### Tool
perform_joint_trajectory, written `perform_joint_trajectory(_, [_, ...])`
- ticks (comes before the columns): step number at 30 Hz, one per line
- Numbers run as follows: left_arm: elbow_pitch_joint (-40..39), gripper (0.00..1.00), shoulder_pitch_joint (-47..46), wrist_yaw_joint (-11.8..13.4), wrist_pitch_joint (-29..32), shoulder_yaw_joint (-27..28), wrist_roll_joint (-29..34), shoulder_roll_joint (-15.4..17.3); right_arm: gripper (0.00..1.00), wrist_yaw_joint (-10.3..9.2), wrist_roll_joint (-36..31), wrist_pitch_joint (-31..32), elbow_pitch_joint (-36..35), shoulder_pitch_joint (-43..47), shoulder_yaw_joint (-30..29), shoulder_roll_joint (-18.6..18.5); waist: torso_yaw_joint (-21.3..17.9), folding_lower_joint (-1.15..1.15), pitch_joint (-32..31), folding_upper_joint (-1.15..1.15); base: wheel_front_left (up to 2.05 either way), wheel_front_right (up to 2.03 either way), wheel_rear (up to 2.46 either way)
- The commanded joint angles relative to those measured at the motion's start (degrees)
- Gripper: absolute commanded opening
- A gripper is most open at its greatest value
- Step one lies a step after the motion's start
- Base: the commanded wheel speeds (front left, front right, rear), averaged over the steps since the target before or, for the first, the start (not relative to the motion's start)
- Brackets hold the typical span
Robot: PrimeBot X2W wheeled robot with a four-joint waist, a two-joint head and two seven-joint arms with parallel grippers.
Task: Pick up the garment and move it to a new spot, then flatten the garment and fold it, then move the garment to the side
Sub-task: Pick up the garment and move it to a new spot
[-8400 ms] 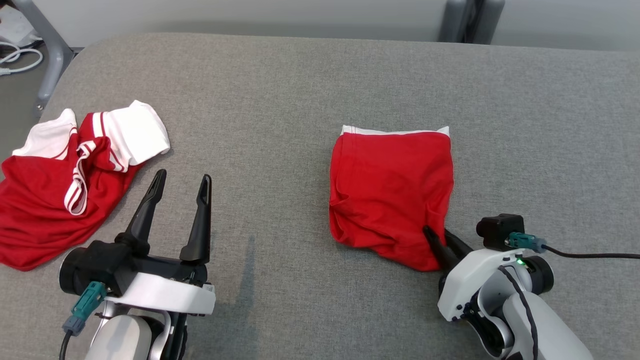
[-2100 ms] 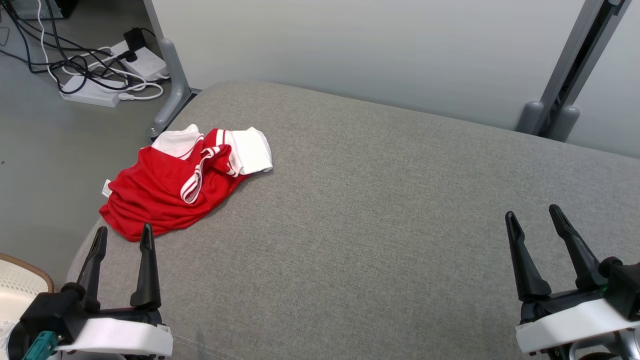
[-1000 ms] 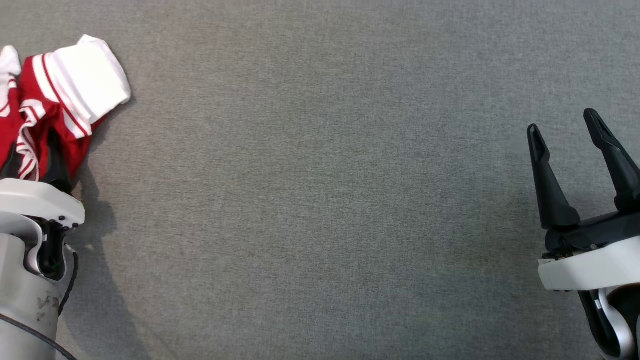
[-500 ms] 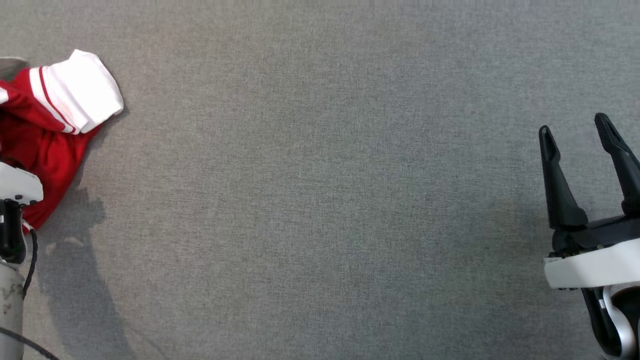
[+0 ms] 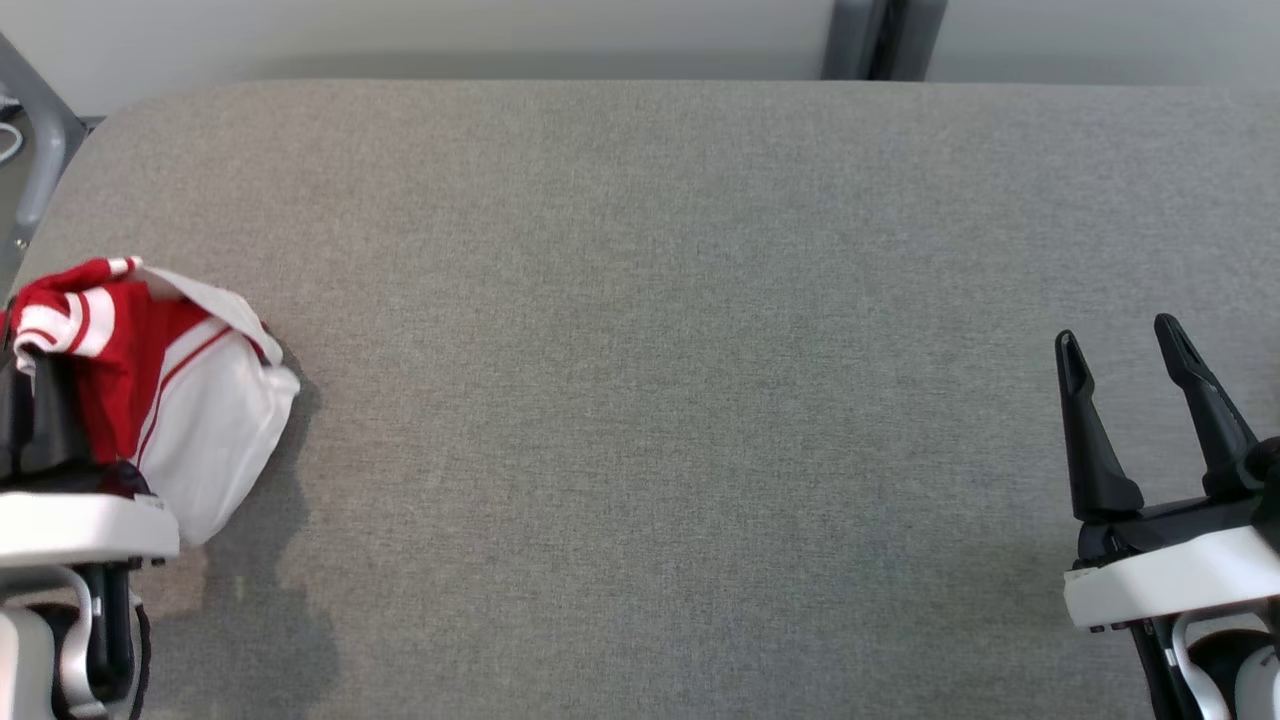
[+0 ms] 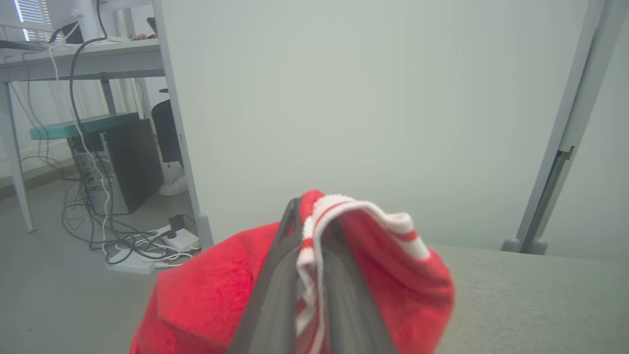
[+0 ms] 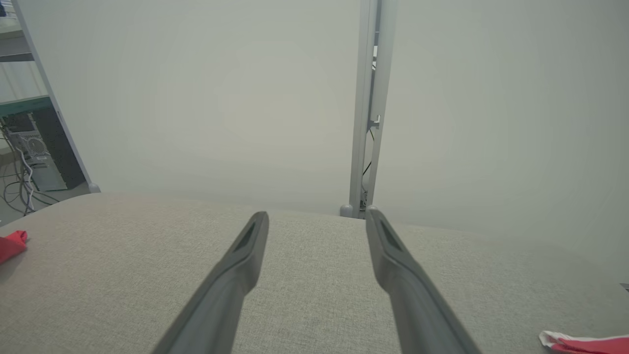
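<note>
The garment (image 5: 190, 400), a red jersey with white sleeves and striped trim, hangs bunched at the table's left edge. My left gripper (image 5: 40, 360) is shut on it. In the left wrist view the two fingers (image 6: 275, 290) pinch the white-red striped trim (image 6: 344, 206), and red cloth drapes around them. The print and label are hidden in the folds. My right gripper (image 5: 1115, 335) stands open at the lower right, far from the garment. In the right wrist view the right gripper (image 7: 315, 215) has nothing between its fingers, and a red tip of cloth (image 7: 12, 246) shows at the far left.
The grey padded table (image 5: 640, 300) stretches wide between the arms. A pale wall and grey posts (image 5: 860, 40) stand behind it, and a table leg (image 5: 35, 150) at the left. Cables and power strips (image 6: 142, 246) lie on the floor. Another red-white cloth edge (image 7: 585, 341) lies at the right.
The head camera has tilted up, so the table's far edge now shows. My left gripper has raised the garment, which now hangs bunched with a white sleeve facing out. The right gripper stays open.
</note>
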Motion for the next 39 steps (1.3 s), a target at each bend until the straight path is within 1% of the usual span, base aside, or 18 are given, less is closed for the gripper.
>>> perform_joint_trajectory(1, [-3.2, 0.00, 2.6, 1.2, 1.2, 0.0, 0.5, 0.0, 1.00, -0.04, 0.4, -0.8, 0.2, 0.7, -0.2, 0.0, -1.1, 0.00, -2.4, 0.00, 0.00, 0.00, 0.00])
perform_joint_trajectory(4, [-10.2, 0.00, 7.7, 3.0, 3.7, -0.5, 1.2, -0.7, 1.00, -0.04, 0.5, -1.5, 0.9, 1.6, -0.3, 0.3, -1.7, 0.00, -4.2, 0.00, 0.00, 0.00, 0.00])
perform_joint_trajectory(9, [-18.8, 0.00, 13.3, 4.6, 7.4, -3.2, 2.2, -1.9, 1.00, -0.04, 0.7, -2.4, 1.4, 2.7, -0.7, 0.5, -2.8, 0.00, -6.4, 0.00, 0.00, 0.00, 0.00])
perform_joint_trajectory(14, [-24.1, 0.00, 13.8, 3.9, 9.8, -7.9, 3.6, -2.9, 1.00, -0.04, 1.2, -2.7, 1.2, 2.4, -0.4, 0.5, -4.9, 0.00, -6.7, 0.00, 0.00, 0.00, 0.00])
perform_joint_trajectory(18, [-25.0, 0.00, 11.3, 2.6, 11.1, -12.4, 4.6, -3.9, 1.00, -0.04, 1.9, -2.8, 1.3, 1.7, -0.1, 0.5, -8.1, 0.00, -6.2, 0.00, 0.00, 0.00, 0.00])
perform_joint_trajectory(19, [-25.0, 0.00, 11.3, 2.6, 11.1, -12.4, 4.6, -3.9, 1.00, -0.04, 1.9, -2.8, 1.3, 1.7, -0.1, 0.5, -8.1, 0.00, -6.2, 0.00, 0.00, 0.00, 0.00])
perform_joint_trajectory(22, [-23.8, 0.00, 8.6, 1.1, 11.5, -15.8, 5.0, -5.0, 1.00, -0.04, 2.8, -3.1, 1.7, 1.2, 0.5, 0.6, -11.5, 0.00, -5.3, 0.00, 0.00, 0.00, 0.00])
perform_joint_trajectory(24, [-22.4, 0.00, 6.1, -0.3, 11.7, -18.1, 4.9, -5.9, 1.00, -0.04, 3.6, -3.2, 1.8, 1.0, 0.9, 0.5, -13.9, 0.00, -4.4, 0.00, 0.00, 0.00, 0.00])
perform_joint_trajectory(30, [-14.3, 0.00, -1.7, -4.4, 11.9, -25.1, 6.0, -9.3, 1.00, -0.04, 5.4, -4.5, 3.0, 0.4, 1.2, 0.6, -20.5, 0.00, -0.7, 0.00, 0.00, 0.00, 0.00])
perform_joint_trajectory(34, [-7.3, 0.00, -5.5, -6.4, 12.0, -28.5, 6.2, -11.3, 1.00, -0.03, 6.7, -5.7, 3.4, -0.1, 1.6, 0.6, -23.8, 0.00, 2.5, 0.00, 0.00, 0.00, 0.00])
perform_joint_trajectory(39, [2.4, 0.00, -8.4, -8.2, 11.6, -31.0, 5.8, -12.8, 1.00, -0.03, 8.2, -7.3, 4.8, -0.8, 1.9, 0.6, -25.9, 0.00, 5.3, 0.00, 0.00, 0.00, 0.00])
